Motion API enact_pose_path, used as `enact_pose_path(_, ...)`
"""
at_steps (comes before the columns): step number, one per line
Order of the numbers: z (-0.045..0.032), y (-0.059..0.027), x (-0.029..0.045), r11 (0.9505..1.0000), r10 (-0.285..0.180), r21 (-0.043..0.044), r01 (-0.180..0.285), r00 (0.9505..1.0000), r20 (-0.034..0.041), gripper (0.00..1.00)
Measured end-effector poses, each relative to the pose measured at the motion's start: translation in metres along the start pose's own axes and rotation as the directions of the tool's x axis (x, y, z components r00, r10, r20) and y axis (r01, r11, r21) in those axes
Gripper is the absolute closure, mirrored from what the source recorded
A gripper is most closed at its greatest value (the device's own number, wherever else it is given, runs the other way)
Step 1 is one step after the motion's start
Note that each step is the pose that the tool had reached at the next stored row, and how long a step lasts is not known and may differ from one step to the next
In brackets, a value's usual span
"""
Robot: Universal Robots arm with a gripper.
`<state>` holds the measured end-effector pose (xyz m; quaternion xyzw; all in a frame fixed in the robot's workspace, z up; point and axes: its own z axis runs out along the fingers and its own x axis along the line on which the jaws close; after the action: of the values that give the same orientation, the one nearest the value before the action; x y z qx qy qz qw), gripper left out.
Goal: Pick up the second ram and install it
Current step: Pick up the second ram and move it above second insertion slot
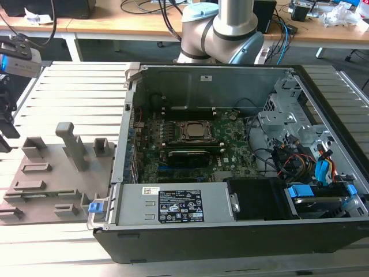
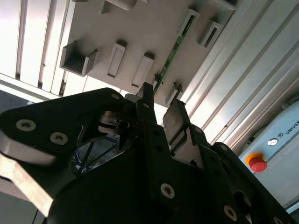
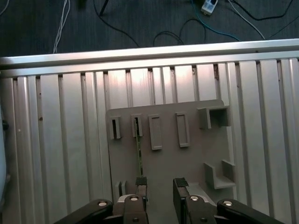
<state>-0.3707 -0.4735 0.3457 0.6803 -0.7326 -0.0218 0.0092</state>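
The second ram (image 3: 138,151) is a thin green stick standing on edge in the grey holder tray (image 3: 196,158), held between two slot blocks. In the second wrist view the ram (image 2: 172,52) runs away from the fingers across the tray (image 2: 135,28). My gripper (image 3: 160,184) hovers over the tray's near end, open, with nothing between the fingers. One fingertip (image 3: 141,182) lines up with the end of the ram; the other (image 3: 180,183) stands well to the side. In the exterior view the gripper (image 1: 6,130) hangs at the far left above the tray (image 1: 57,179).
The open computer case (image 1: 230,150) fills the exterior view's middle and right, with the green motherboard (image 1: 230,138) and CPU socket (image 1: 196,131) inside. The tray carries several upright blocks (image 1: 72,141). Ribbed aluminium table slats (image 3: 60,140) surround it. A red stop button (image 2: 258,163) sits beside the table.
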Motion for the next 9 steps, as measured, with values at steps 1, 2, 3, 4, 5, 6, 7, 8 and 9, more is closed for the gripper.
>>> enact_pose_path(1, 0.0011, -0.0001, 0.0000, 1.0000, 0.000, 0.0000, 0.000, 1.0000, 0.0001, 0.64)
enact_pose_path(2, 0.0020, -0.0001, 0.0001, 1.0000, 0.000, 0.0000, 0.000, 1.0000, 0.0001, 0.64)
enact_pose_path(3, 0.0026, -0.0001, 0.0000, 1.0000, 0.000, 0.0000, 0.000, 1.0000, 0.0001, 0.64)
enact_pose_path(4, 0.0031, -0.0001, 0.0001, 1.0000, 0.000, 0.0001, 0.000, 1.0000, 0.0000, 0.64)
enact_pose_path(5, 0.0044, -0.0002, 0.0001, 1.0000, 0.000, -0.0001, 0.000, 1.0000, 0.0000, 0.64)
enact_pose_path(6, 0.0061, -0.0003, 0.0001, 1.0000, 0.000, 0.0000, 0.000, 1.0000, 0.0001, 0.64)
enact_pose_path(7, 0.0077, -0.0003, 0.0001, 1.0000, 0.000, 0.0000, 0.000, 1.0000, 0.0001, 0.64)
enact_pose_path(8, 0.0097, -0.0004, 0.0002, 1.0000, 0.000, 0.0001, 0.000, 1.0000, 0.0001, 0.64)
enact_pose_path(9, 0.0112, -0.0005, 0.0002, 1.0000, 0.000, 0.0000, 0.000, 1.0000, 0.0000, 0.64)
